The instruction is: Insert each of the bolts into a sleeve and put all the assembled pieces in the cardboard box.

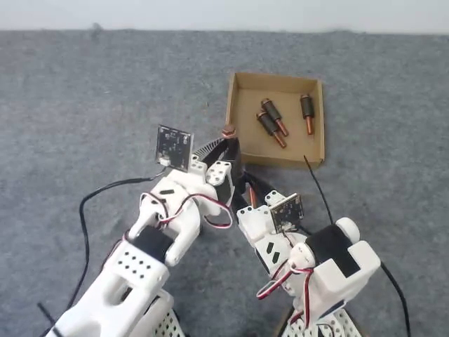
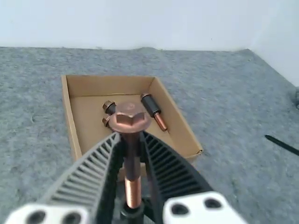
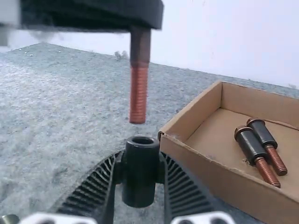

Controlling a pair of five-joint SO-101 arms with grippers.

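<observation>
while my left gripper pinched the copper bolt by its shank, head up, my right gripper was clamped on the black sleeve, bore facing up. the bolt's threaded tip hung just above the sleeve's opening, not in it. both sat right beside the cardboard box, and three assembled pieces lay inside on its floor.
</observation>
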